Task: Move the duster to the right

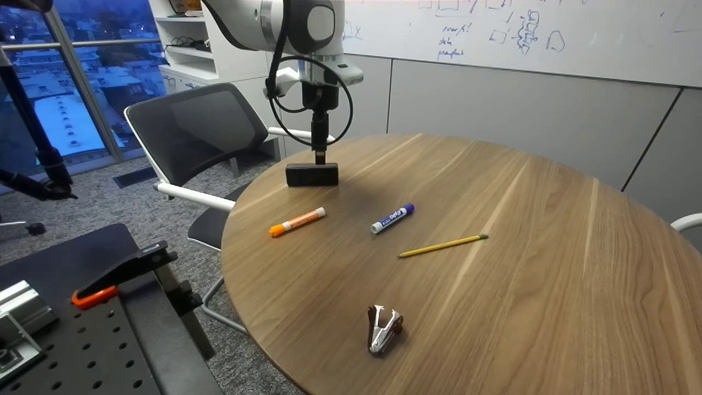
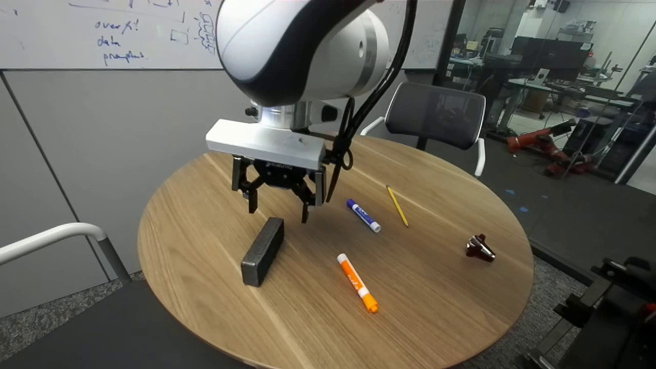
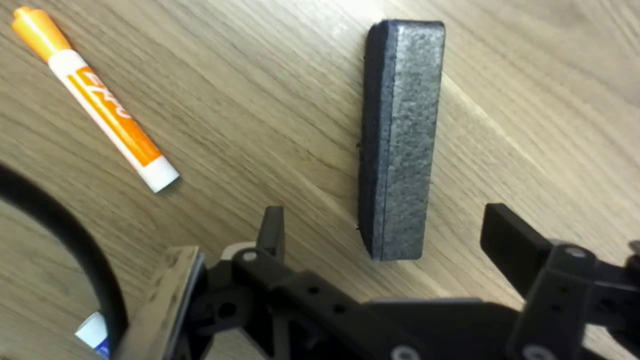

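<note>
The duster is a black rectangular block lying on the round wooden table, seen in both exterior views [image 1: 312, 175] [image 2: 263, 252] and in the wrist view [image 3: 411, 145]. My gripper is open and empty, with its fingers pointing down above the table. In an exterior view [image 2: 279, 210] the fingertips are above and just beyond the far end of the duster, apart from it. In an exterior view [image 1: 320, 157] the gripper appears behind the duster's top edge. In the wrist view [image 3: 382, 216] the duster's near end lies between the two fingers, with space on both sides.
An orange marker [image 1: 297, 221] and a blue marker [image 1: 392, 218] lie near the duster. A yellow pencil [image 1: 443, 246] and a staple remover [image 1: 384, 329] lie farther off on the table [image 1: 548, 307]. Chairs [image 1: 197, 131] [image 2: 435, 113] stand at the table's edge.
</note>
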Action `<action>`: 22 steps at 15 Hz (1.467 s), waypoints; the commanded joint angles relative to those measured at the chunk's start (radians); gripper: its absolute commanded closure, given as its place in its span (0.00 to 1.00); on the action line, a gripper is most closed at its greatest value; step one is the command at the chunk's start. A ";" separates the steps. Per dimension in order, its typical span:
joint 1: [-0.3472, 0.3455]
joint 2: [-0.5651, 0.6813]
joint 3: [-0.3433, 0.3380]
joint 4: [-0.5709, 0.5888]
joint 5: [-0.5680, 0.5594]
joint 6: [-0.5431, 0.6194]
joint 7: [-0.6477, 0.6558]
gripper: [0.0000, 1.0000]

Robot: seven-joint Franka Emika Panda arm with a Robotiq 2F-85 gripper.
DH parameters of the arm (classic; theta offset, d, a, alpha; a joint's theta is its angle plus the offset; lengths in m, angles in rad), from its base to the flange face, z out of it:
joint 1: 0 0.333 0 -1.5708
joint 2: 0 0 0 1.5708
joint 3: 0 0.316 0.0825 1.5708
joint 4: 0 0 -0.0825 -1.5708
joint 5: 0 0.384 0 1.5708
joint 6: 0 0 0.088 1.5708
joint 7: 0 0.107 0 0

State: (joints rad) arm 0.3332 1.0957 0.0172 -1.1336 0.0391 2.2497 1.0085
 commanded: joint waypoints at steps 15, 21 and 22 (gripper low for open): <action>0.051 0.259 -0.055 0.452 -0.048 -0.230 0.146 0.88; -0.008 0.147 -0.047 0.439 -0.028 -0.289 0.108 0.93; -0.029 0.126 -0.053 0.437 -0.028 -0.290 0.106 0.93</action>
State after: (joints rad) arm 0.3510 1.3015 -0.0309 -0.6783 0.0016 2.0086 1.1357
